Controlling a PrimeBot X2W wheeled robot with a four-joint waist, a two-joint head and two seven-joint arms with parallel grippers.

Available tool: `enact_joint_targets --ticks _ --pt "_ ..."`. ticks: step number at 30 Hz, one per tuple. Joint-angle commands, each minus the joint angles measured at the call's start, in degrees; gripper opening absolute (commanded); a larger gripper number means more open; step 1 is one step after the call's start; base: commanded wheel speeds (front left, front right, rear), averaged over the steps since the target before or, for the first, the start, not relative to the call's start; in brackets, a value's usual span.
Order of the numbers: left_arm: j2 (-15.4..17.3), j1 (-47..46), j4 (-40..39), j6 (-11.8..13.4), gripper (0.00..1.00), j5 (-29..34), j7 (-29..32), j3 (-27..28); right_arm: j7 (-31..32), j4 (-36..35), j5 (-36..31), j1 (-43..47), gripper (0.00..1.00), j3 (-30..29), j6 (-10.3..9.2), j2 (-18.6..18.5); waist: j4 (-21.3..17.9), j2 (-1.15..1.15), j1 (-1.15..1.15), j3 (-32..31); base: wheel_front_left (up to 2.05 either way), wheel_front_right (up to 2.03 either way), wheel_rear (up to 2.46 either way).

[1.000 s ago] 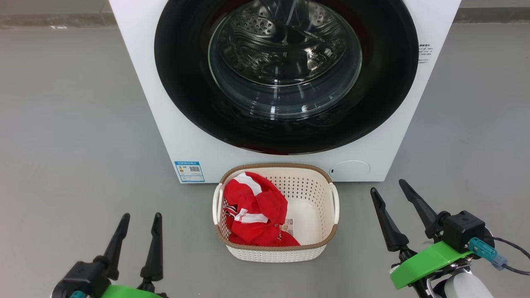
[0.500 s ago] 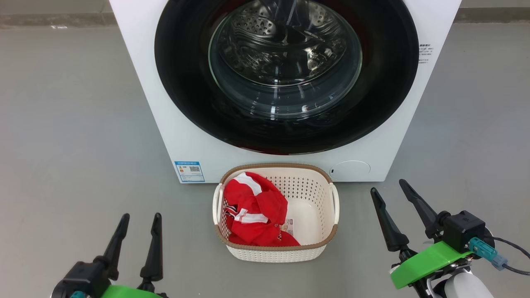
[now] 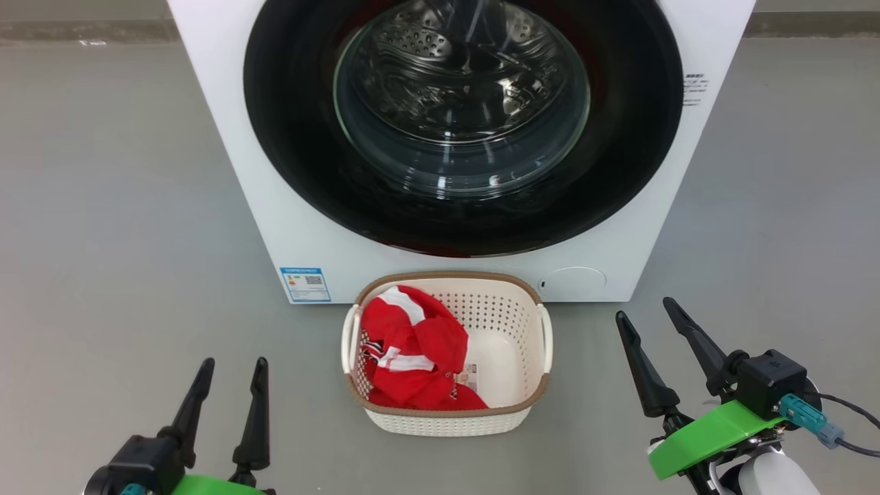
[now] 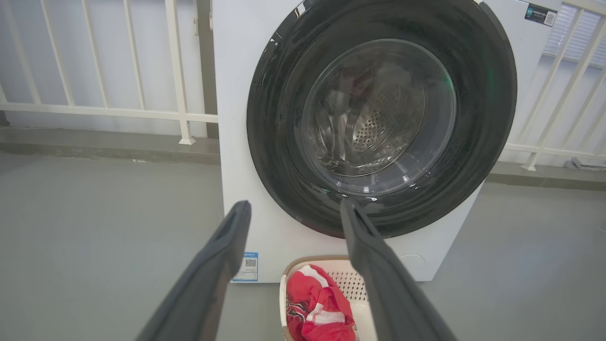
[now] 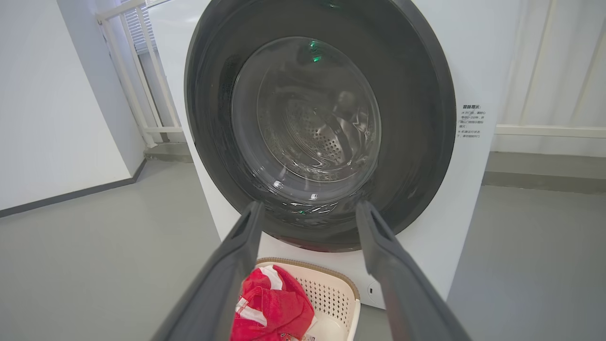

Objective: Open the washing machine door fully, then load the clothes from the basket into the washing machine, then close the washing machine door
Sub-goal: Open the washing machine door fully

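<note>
Two grippers, jaws spread wide w/ nothing held: left gripper and right gripper sit low, either side of the basket. Only change vs half a sec ago: the whole head view slid slightly, so the camera moved, not the things. The washing machine door is shut on the washing machine, the clothes lie in the basket's left half, so opening prob. hasn't begun.
</note>
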Motion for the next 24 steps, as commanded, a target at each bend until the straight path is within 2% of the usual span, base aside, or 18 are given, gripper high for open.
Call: enact_joint_targets --ticks 1,15,24 --pt "0.67 -2.46 -1.12 -0.18 1.0 0.43 -0.7 1.94 -0.69 -1.38 -0.73 -2.16 1.0 0.94 -0.05 -0.23 0.0 0.0 0.0 0.05 1.01 1.01 -2.02" --pt "0.65 -2.35 -1.51 -0.18 1.0 -1.08 -0.7 1.61 -0.69 -1.35 -0.71 -2.18 1.0 0.68 -0.05 0.07 -0.07 0.0 0.0 0.01 1.16 1.16 -2.32" --pt "0.65 -2.27 -1.27 -0.18 1.0 -1.26 -0.7 1.34 -0.69 -1.37 -0.78 -2.12 1.0 0.54 -0.05 0.2 -0.24 0.0 0.0 0.04 0.52 0.52 -1.03"
